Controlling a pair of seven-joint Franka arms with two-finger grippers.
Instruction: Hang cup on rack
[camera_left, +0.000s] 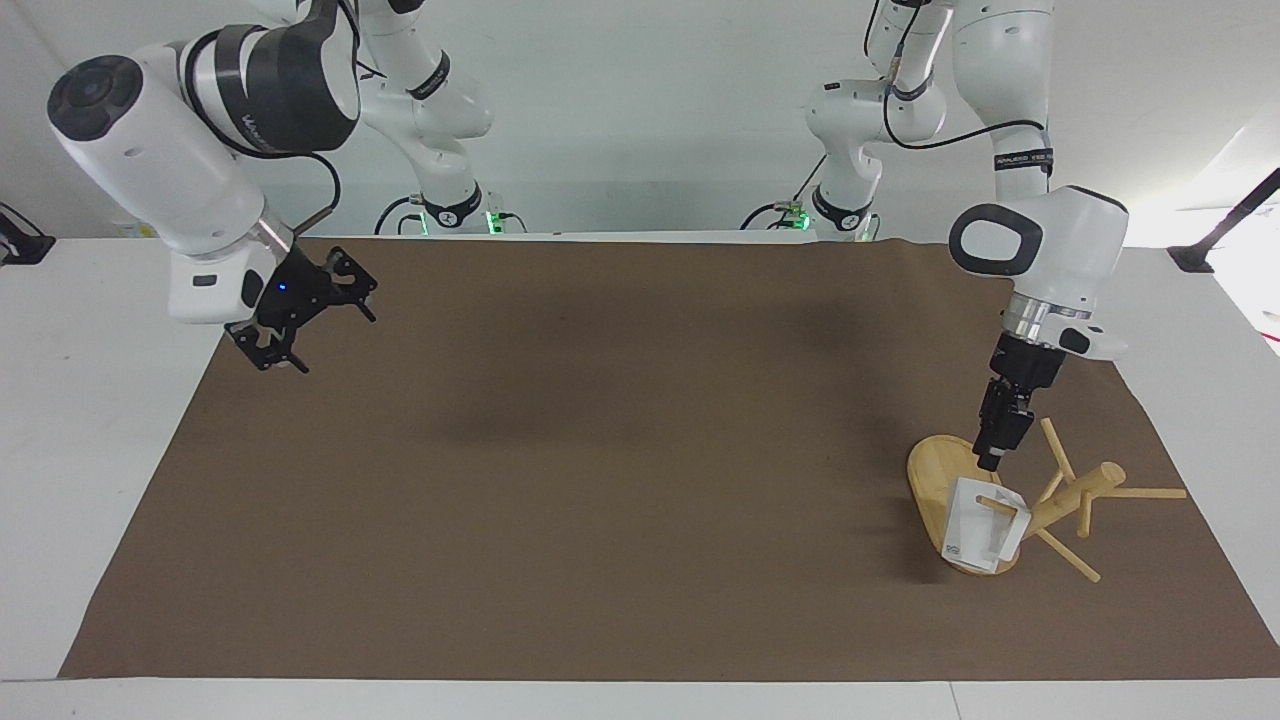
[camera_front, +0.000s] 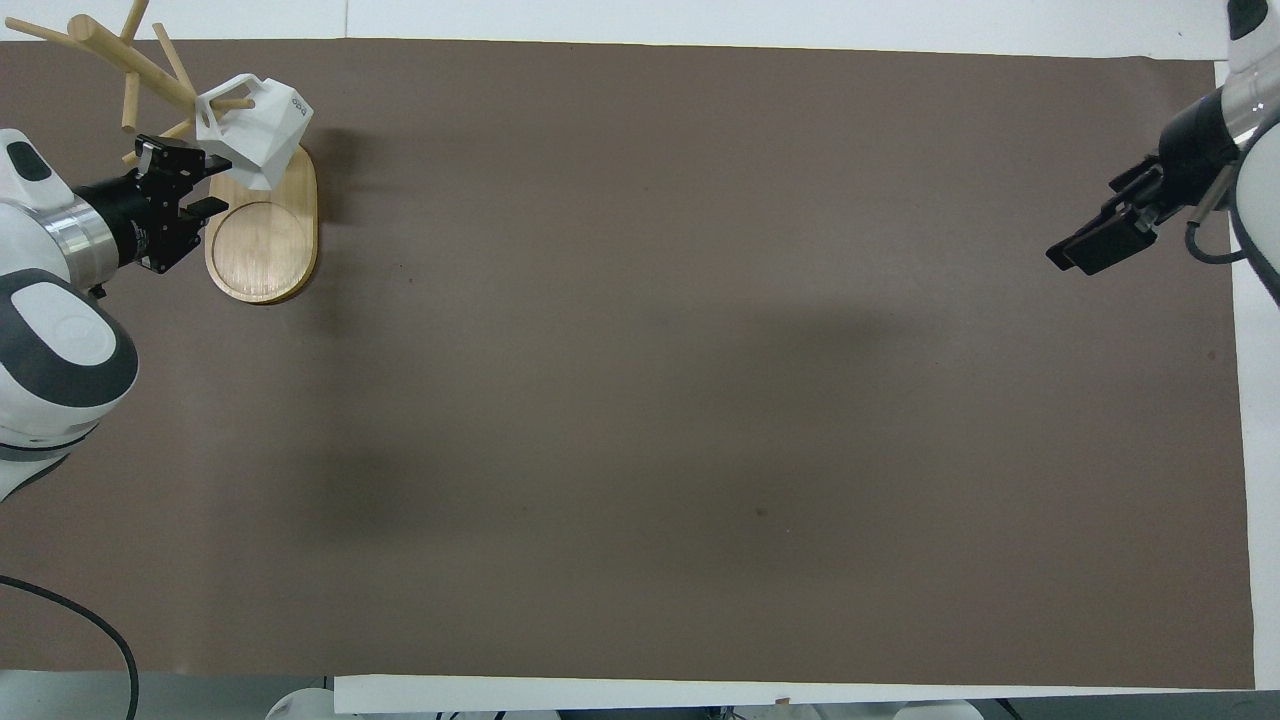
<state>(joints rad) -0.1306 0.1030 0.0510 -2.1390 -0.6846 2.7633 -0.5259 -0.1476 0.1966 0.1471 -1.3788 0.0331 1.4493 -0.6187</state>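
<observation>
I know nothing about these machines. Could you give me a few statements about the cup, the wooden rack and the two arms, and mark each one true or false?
1. The cup hangs on a peg of the rack. True.
2. The left gripper is clamped on the cup. False: its jaws are open and clear of the cup, just above the rack's base.
3. The right gripper carries a second cup. False: it is empty, jaws open, raised over the right arm's end of the table.
4. The rack stands at the left arm's end of the brown mat. True.
5. The rack has fallen flat. False: its oval base lies flat on the mat.
</observation>
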